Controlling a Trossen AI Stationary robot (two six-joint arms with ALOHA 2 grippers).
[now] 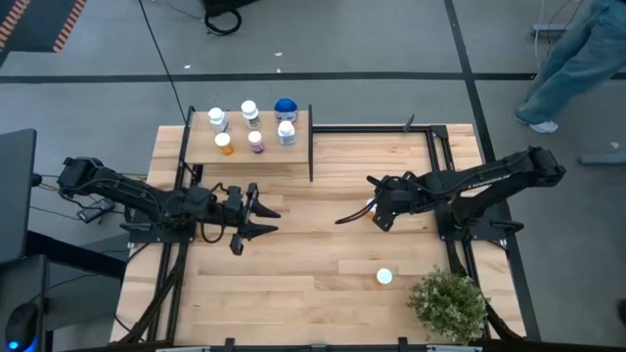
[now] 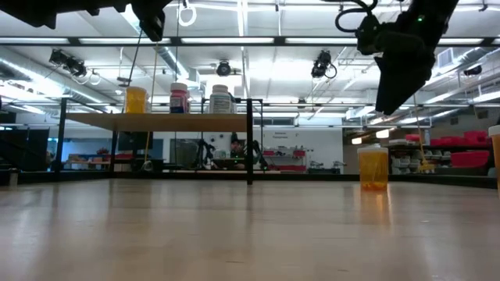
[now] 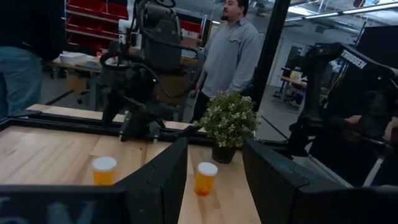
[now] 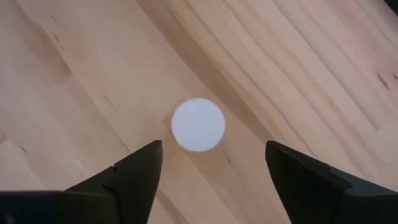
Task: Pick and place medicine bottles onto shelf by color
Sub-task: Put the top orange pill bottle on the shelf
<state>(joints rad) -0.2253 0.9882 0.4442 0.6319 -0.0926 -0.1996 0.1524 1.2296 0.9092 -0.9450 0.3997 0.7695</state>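
An orange medicine bottle with a white cap [image 1: 372,207] stands upright on the table near the middle. My right gripper [image 1: 378,211] hovers right over it, pointing down and open. In the right wrist view the cap [image 4: 198,124] shows between and beyond the fingers, with my right gripper [image 4: 214,149] clear above it. A second orange bottle [image 1: 384,277] stands nearer the near edge. The shelf [image 1: 201,156] at the far left carries several bottles, among them an orange one [image 1: 224,144], a pinkish one [image 1: 255,141] and a blue-topped one [image 1: 285,107]. My left gripper [image 1: 277,221] waits open, left of centre.
A green potted plant [image 1: 448,303] stands at the table's near right corner, close to the second bottle. A black metal frame [image 1: 430,147] runs along the far and right sides. People stand in the room beyond the table [image 3: 233,43]. Bare planks lie between the two arms.
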